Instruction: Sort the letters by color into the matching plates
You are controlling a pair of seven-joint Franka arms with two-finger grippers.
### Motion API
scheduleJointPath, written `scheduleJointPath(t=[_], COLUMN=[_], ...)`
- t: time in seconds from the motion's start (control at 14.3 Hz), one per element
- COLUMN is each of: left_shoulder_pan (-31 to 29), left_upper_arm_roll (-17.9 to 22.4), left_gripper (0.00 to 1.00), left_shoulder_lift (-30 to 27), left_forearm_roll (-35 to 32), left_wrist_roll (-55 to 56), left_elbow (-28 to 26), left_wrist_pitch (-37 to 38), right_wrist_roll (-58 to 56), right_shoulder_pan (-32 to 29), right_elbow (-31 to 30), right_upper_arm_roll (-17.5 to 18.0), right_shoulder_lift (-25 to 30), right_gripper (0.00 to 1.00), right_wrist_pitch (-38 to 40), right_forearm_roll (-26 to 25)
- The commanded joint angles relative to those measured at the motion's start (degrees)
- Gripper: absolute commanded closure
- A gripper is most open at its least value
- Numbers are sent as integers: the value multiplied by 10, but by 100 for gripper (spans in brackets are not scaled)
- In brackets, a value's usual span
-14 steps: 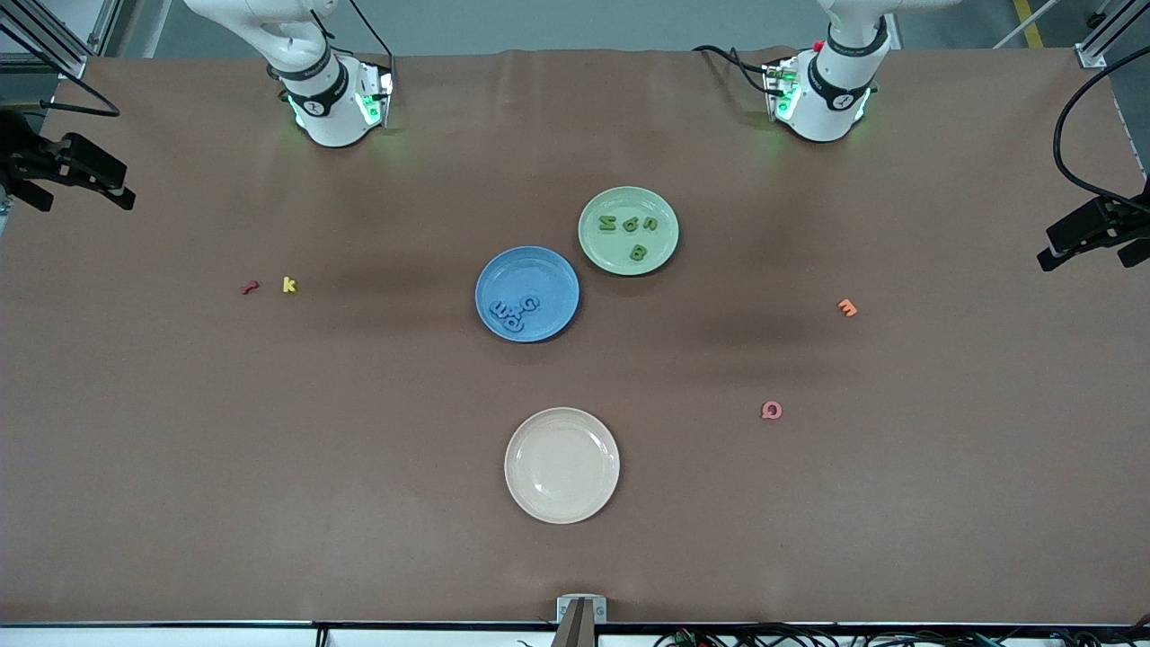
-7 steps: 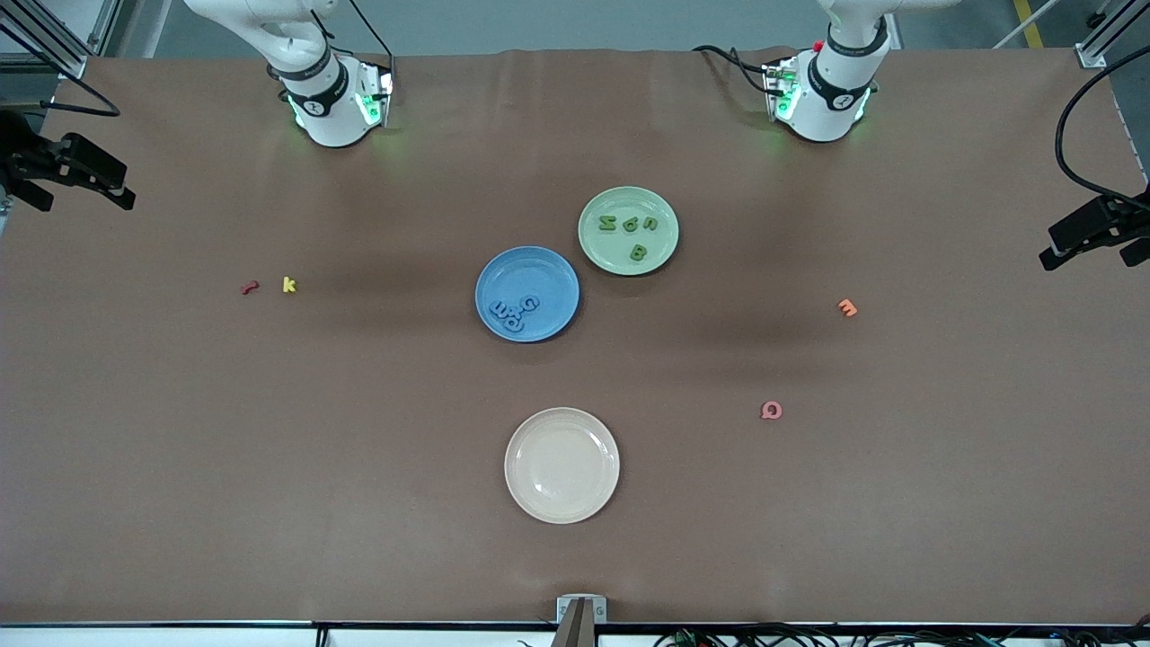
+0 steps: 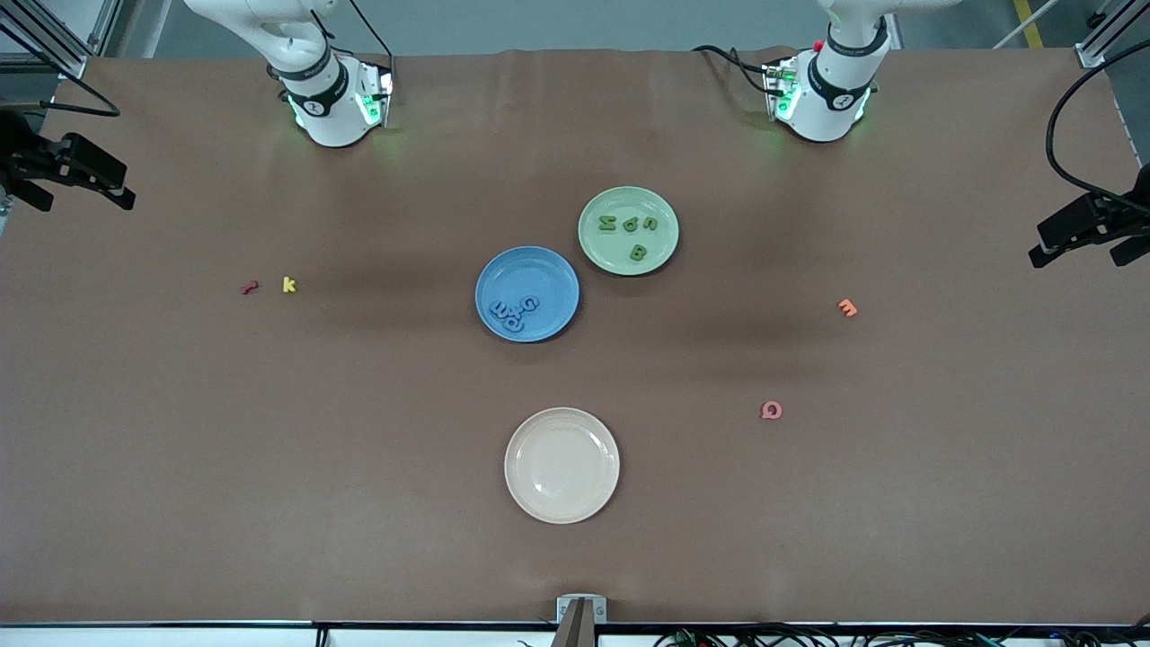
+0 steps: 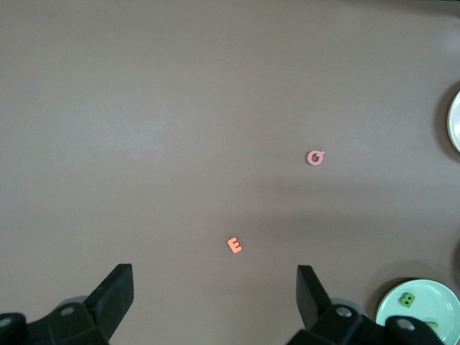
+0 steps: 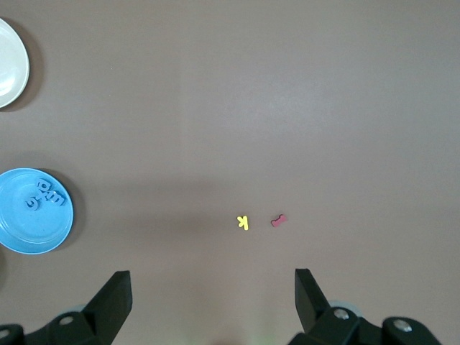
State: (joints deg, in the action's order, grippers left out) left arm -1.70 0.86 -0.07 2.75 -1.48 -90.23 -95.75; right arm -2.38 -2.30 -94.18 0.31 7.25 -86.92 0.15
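Left hand (image 4: pixel 212 298) open, brown table (image 3: pixel 359 431)

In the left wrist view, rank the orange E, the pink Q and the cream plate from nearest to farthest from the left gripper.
1. orange E, on the table just ahead of the open left gripper.
2. pink Q, nearer the front camera than the E.
3. cream plate, only its rim at the picture's edge.

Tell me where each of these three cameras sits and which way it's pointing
Front view: high across the table, facing both arm bases; sees blue plate, green plate, cream plate.
Left wrist view: looks down past the open left gripper at the orange letter and pink letter.
Right wrist view: looks down past the open right gripper at the yellow letter.
Shared: both wrist views catch the cream plate.
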Motion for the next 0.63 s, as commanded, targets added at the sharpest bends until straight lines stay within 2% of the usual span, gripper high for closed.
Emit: scheduleJointPath(t=[0.0,0.56], left_shoulder_pan=[2,1], left_upper_arm_roll=[-6,-9], left_gripper=[0,0], left_shoulder_lift=[-14,-14], left_forearm_roll=[-11,-10], left_wrist_roll=[-7,-7], left_elbow=[-1,7], left_wrist_pitch=[11,14], right_wrist_roll=[-6,-6], right_shoulder_pan=[-7,-7], right_elbow=[-4,-3], right_upper_arm_roll=[3,3], right_shoulder_lift=[5,4], right_gripper=[0,0], right_wrist_pitch=[2,4], right_forearm_roll=[6,6])
